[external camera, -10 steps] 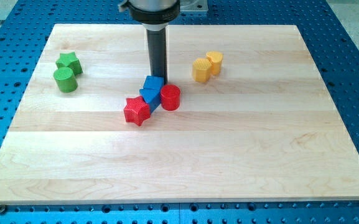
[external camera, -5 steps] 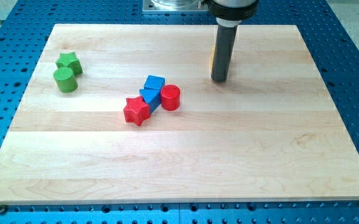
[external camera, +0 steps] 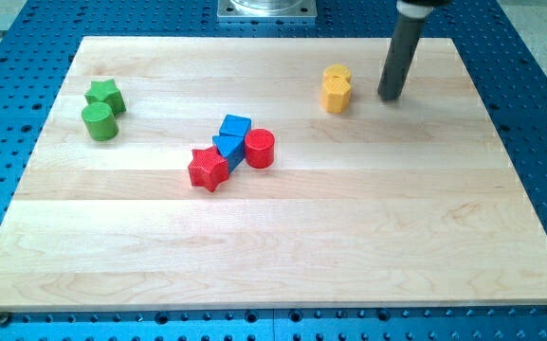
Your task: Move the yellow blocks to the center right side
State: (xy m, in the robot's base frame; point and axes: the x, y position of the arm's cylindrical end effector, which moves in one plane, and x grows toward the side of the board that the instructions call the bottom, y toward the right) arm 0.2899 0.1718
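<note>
My tip has swept right past the yellow blocks, nudging them to the desk's one o'clock, and stands just at their three o'clock; no jaws exist.

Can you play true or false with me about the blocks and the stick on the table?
1. My tip is right of the yellow blocks. True.
2. My tip touches the red cylinder. False: it is far off, near the yellow ones.
3. The green star sits beside the green cylinder. True.
4. The red star is alone at the view's bottom. False: it sits against the blue blocks, mid-board.
</note>
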